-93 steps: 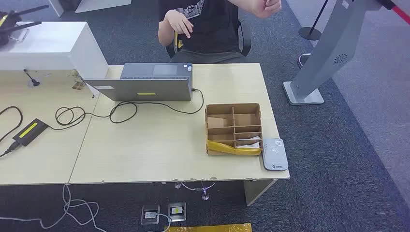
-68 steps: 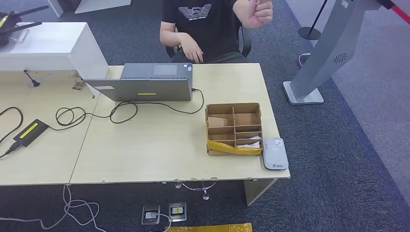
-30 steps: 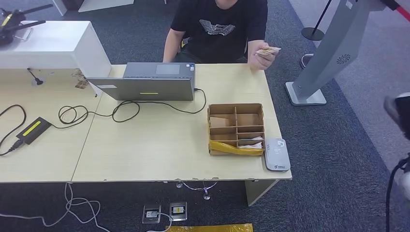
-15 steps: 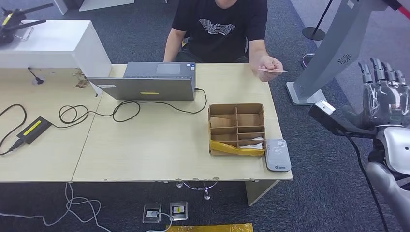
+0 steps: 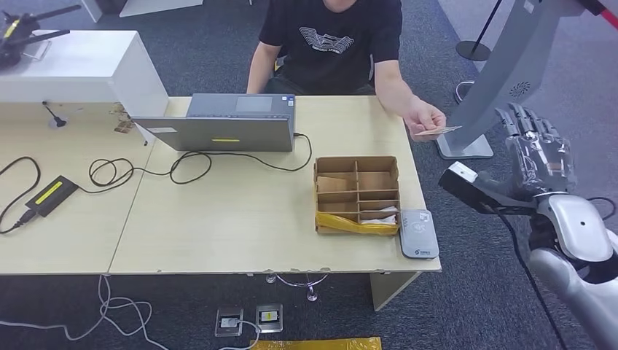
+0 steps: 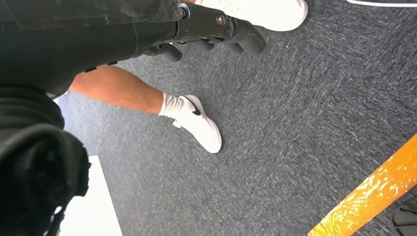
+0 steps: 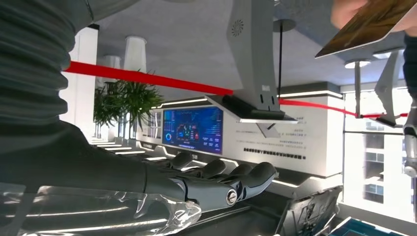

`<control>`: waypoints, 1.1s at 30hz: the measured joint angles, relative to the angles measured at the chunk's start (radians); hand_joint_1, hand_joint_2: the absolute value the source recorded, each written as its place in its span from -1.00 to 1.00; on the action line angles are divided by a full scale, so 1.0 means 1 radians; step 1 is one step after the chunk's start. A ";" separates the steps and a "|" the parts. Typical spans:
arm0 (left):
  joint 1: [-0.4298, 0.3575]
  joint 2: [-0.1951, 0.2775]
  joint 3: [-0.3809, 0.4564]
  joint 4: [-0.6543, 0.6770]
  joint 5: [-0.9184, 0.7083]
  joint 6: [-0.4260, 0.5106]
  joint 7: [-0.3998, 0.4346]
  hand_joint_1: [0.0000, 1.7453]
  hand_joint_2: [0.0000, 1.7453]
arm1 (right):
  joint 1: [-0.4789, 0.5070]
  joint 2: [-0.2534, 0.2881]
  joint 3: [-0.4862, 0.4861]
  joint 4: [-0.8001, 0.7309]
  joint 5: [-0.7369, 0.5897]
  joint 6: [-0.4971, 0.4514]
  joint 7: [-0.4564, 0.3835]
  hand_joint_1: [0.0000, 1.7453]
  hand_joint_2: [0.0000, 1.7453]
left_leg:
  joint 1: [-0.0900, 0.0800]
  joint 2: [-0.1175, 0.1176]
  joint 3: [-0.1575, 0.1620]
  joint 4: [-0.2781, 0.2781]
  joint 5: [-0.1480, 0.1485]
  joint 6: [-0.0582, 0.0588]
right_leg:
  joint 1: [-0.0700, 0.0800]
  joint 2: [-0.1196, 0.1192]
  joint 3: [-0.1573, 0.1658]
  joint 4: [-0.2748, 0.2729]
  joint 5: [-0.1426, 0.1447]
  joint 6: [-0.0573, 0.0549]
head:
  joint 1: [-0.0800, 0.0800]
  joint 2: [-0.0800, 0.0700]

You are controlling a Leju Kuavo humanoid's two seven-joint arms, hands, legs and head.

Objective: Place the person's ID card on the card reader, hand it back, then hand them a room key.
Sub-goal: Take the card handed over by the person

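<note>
A person in a black T-shirt sits behind the desk and holds the ID card (image 5: 437, 131) out past the desk's right edge. My right hand (image 5: 536, 154) is raised right of the desk, a little beyond the card and apart from it, fingers stretched and holding nothing. In the right wrist view the hand (image 7: 211, 189) lies flat, with the card (image 7: 366, 24) further off. The grey card reader (image 5: 417, 233) lies at the desk's front right corner. White room keys (image 5: 375, 216) sit in a compartmented cardboard box (image 5: 356, 166). My left hand (image 6: 211, 32) hangs over the carpet, holding nothing.
An open laptop (image 5: 218, 124) with a looped black cable (image 5: 182, 166) lies at the back of the desk (image 5: 233, 226). A white cabinet (image 5: 80, 65) stands at the far left. A grey kiosk stand (image 5: 495, 80) rises right of the desk, behind my right hand.
The person took up the card and stretched it out past the desk's right edge. My right arm rose into view and the hand moved in toward the card.
</note>
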 joint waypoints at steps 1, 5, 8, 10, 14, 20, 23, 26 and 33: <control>0.000 0.000 -0.002 0.000 0.002 0.000 0.000 -1.00 -1.00 | -0.009 0.002 0.019 0.009 -0.005 -0.004 0.000 -1.00 1.00 | 0.000 0.000 0.000 0.000 0.000 0.000 | 0.000 0.000 0.000 0.000 0.000 0.000 | 0.000 0.000; 0.001 0.000 -0.009 0.000 0.005 0.001 0.000 -1.00 -1.00 | -0.032 0.008 0.095 0.043 -0.028 -0.020 0.000 -1.00 1.00 | 0.000 -0.001 0.000 0.000 0.000 0.000 | 0.000 0.000 -0.001 0.000 0.000 0.000 | 0.000 0.000; 0.002 0.000 -0.012 0.000 0.007 0.004 0.000 -1.00 -1.00 | -0.036 0.008 0.122 0.053 -0.042 -0.032 0.000 -1.00 1.00 | 0.000 -0.001 -0.001 0.000 0.000 0.000 | 0.000 -0.001 -0.001 0.000 0.000 0.000 | 0.000 0.000; 0.003 0.000 -0.013 0.000 0.010 0.009 0.000 -1.00 -1.00 | -0.038 0.009 0.136 0.059 -0.040 -0.048 0.006 -1.00 1.00 | 0.000 -0.001 -0.001 0.000 0.000 0.000 | 0.000 0.000 -0.001 0.000 0.000 0.000 | 0.000 0.000; 0.003 0.000 -0.013 0.000 0.025 0.020 0.000 -1.00 -1.00 | -0.038 0.015 0.156 0.070 -0.027 -0.071 0.018 -1.00 1.00 | 0.000 -0.001 -0.001 0.000 0.000 0.000 | 0.000 0.000 -0.001 0.000 0.000 0.000 | 0.000 0.000; 0.003 0.000 -0.013 0.000 0.050 0.030 0.000 -1.00 -1.00 | -0.038 0.019 0.182 0.079 -0.024 -0.074 0.013 -1.00 1.00 | 0.000 -0.001 -0.001 0.000 0.000 0.000 | 0.000 0.000 -0.001 0.000 0.000 0.000 | 0.000 0.000; 0.003 0.000 -0.013 0.000 0.051 0.028 0.000 -1.00 -1.00 | -0.039 0.025 0.187 0.084 -0.022 -0.074 0.010 -1.00 1.00 | 0.000 -0.001 -0.001 0.000 0.000 -0.001 | 0.000 0.000 -0.001 0.000 0.000 0.000 | 0.000 0.000; 0.003 0.000 -0.013 0.000 0.044 0.022 0.000 -1.00 -1.00 | -0.048 0.030 0.194 0.088 -0.019 -0.073 0.005 -1.00 1.00 | 0.000 -0.001 -0.001 0.000 0.000 -0.001 | 0.000 0.000 -0.001 0.000 0.000 0.000 | 0.000 0.000; 0.003 0.001 -0.015 0.000 0.013 -0.009 -0.008 -1.00 -1.00 | -0.067 0.050 0.217 0.100 -0.016 -0.069 -0.003 -1.00 1.00 | 0.000 -0.001 -0.001 0.000 0.000 -0.001 | 0.000 0.000 -0.001 0.000 0.000 0.000 | 0.000 0.000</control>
